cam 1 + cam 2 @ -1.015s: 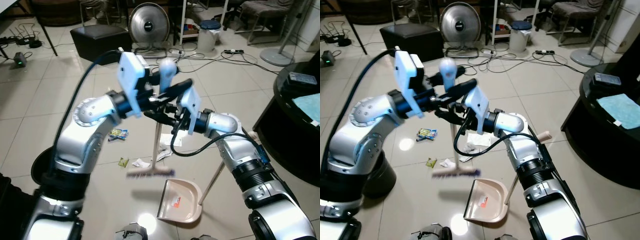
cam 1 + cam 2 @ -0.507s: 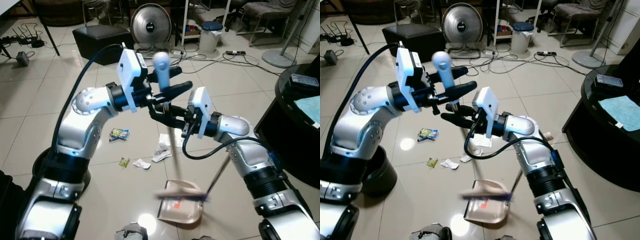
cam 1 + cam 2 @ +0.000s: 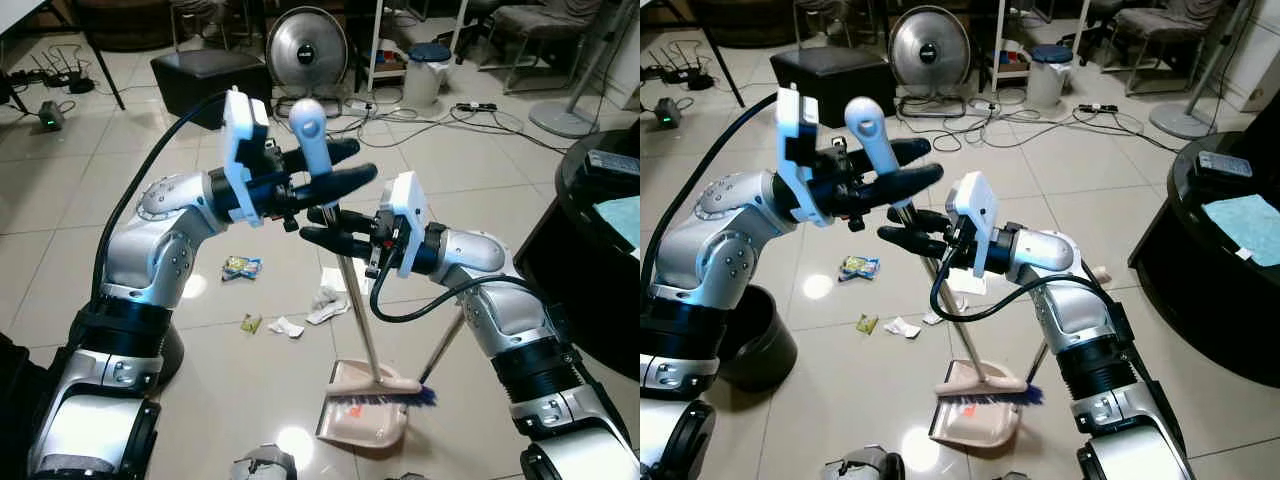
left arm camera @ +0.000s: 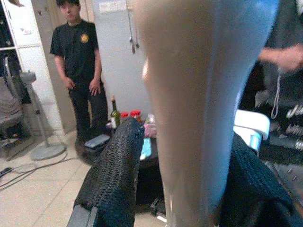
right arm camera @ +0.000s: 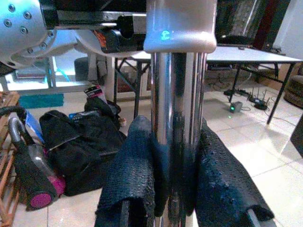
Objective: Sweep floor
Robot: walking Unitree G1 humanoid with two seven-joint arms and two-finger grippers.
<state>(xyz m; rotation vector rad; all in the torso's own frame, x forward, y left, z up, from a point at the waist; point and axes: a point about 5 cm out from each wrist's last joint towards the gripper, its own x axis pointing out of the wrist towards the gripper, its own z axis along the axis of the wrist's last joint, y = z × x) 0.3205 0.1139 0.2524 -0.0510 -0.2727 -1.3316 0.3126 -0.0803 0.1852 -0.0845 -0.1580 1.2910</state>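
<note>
Several scraps (image 3: 283, 325) of litter lie on the tiles at the left, near a green wrapper (image 3: 238, 267). The left gripper (image 3: 335, 170) is open around the pale grip at the top of the broom (image 3: 352, 300), and the right gripper (image 3: 325, 227) is closed on the metal shaft just below. A second ago the broom head hung blurred beside the scraps; now it rests on the dustpan (image 3: 366, 418), so one stroke looks finished, yet paper remains to sweep.

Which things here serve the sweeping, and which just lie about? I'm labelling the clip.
Job: broom, held by right gripper; dustpan; scraps; wrapper.
Lying about: fan; ottoman; cables; bin.
</note>
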